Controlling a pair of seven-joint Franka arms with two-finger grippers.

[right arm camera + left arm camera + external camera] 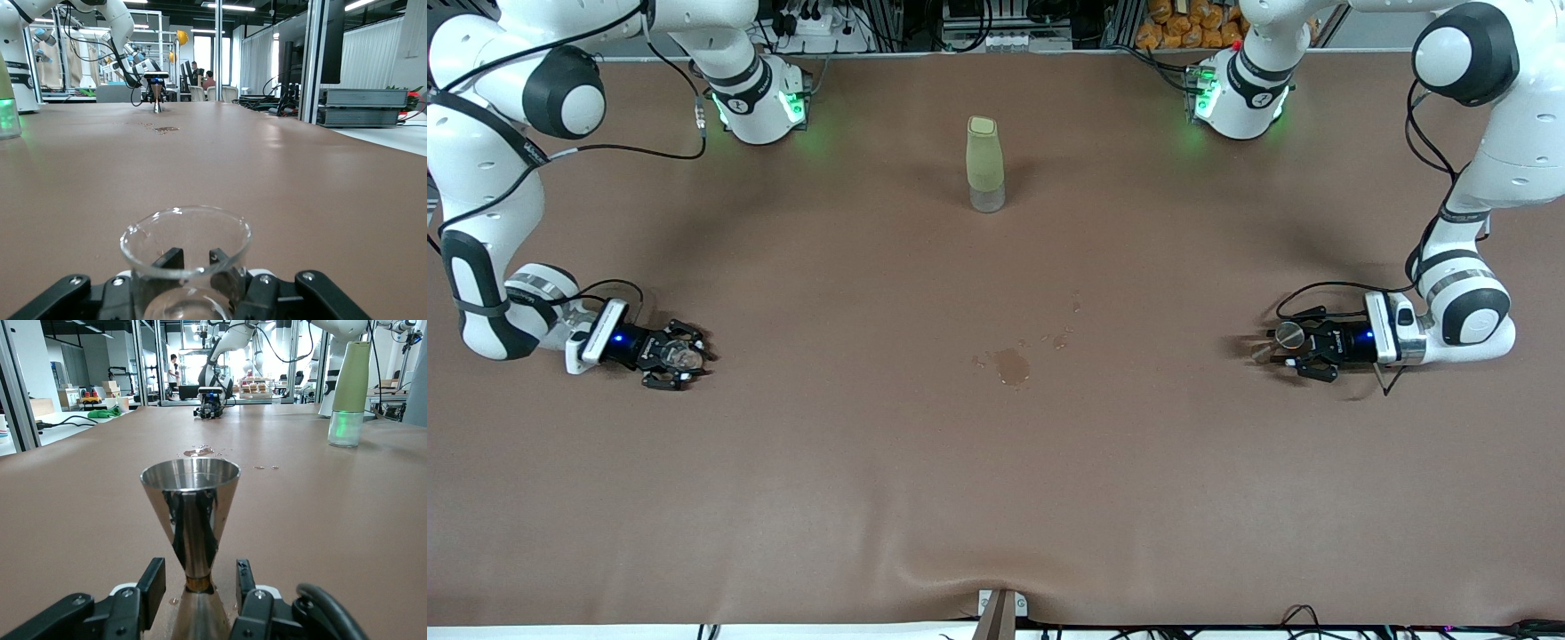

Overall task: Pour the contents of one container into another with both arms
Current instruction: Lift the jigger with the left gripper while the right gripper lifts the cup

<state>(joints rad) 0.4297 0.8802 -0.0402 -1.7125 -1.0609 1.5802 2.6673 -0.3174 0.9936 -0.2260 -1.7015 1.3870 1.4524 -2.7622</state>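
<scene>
A steel double-cone jigger (191, 497) stands upright on the brown table, toward the left arm's end. My left gripper (199, 580) lies low around it, open, with a gap between each finger and the jigger's narrow waist. In the front view the jigger (1287, 335) sits at the tip of the left gripper (1280, 350). Toward the right arm's end, a clear, empty glass cup (190, 283) stands upright within my right gripper (195, 260). The cup (686, 356) and the right gripper (679, 356) rest at table level.
A tall pale-green bottle with a clear base (985, 164) stands mid-table, farther from the front camera than both grippers. A small wet spill (1011, 364) marks the brown cloth (996, 498) near the middle. The cloth is rumpled at its near edge.
</scene>
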